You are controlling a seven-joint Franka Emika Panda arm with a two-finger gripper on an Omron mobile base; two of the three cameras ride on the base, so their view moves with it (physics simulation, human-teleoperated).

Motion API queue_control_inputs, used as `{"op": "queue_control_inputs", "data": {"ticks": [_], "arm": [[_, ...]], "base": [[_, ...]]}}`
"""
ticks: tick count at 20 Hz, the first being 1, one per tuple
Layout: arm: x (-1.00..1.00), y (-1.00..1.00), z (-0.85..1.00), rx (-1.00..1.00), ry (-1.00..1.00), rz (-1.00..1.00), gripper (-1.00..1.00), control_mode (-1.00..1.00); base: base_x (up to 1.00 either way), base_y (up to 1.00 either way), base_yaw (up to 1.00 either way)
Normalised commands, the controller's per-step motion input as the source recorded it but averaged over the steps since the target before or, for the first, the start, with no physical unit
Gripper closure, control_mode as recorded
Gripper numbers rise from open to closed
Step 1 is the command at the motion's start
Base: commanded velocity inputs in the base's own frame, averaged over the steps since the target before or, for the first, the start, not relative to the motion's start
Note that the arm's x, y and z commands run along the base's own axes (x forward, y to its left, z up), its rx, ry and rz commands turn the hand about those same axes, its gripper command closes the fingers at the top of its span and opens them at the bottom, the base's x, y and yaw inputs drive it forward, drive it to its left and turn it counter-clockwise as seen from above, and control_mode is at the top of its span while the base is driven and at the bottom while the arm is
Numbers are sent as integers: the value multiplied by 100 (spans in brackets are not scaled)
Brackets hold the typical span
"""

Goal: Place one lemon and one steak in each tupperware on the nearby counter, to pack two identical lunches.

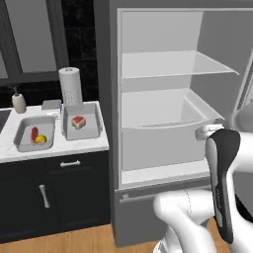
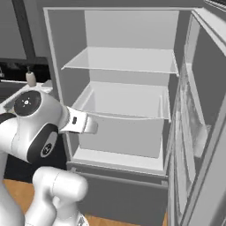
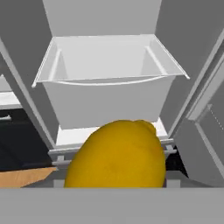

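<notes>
Tall grey open-doored fridge (image 1: pixel 173 64), pale shelves and drawer, dead ahead of the base. Left of it, white marble-like counter (image 1: pixel 74 147) over dark cabinets with silver handles. White arm raised before the fridge, gripper (image 1: pixel 201 132) aimed into the lower compartment.

On the counter, two shallow light-grey rectangular tupperware tubs side by side. Left tub (image 1: pixel 22 132) already packed: thin dark-red steak strip (image 1: pixel 34 133) with a small round yellow-orange lemon (image 1: pixel 41 140) touching its near end. Right tub (image 1: pixel 97 121), nearest the fridge, holding only the thick blocky steak chunk (image 1: pixel 78 122), pink-red on top.

Up close in the hand view, a second smooth yellow-orange lemon (image 3: pixel 116 155), sitting exactly where the fingertips would rise and hiding them. Judged clamped between the jaws, hanging in mid-air with nothing under it.

Key relation: right tub well apart from the gripper, off to the left and lower, at the counter end next to the fridge wall. Needs backing out of the fridge, swinging left, then lowering over the bare floor of that tub beside the chunk. No long axis to mind on a round fruit.
</notes>
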Motion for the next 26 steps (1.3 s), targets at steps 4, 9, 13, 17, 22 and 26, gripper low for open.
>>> {"op": "queue_control_inputs", "data": {"ticks": [4, 9, 13, 17, 22, 26], "arm": [[0, 0, 0, 0, 0, 0, 100, 100], [0, 0, 0, 0, 0, 0, 100, 100], [0, 0, 0, 0, 0, 0, 100, 100], [0, 0, 0, 0, 0, 0, 100, 100], [0, 0, 0, 0, 0, 0, 100, 100], [0, 0, 0, 0, 0, 0, 100, 100]], "base": [[-13, 100, 9], [1, 100, 6], [40, 100, 2], [98, 85, -8], [97, 14, -12], [86, -24, -18]]}}
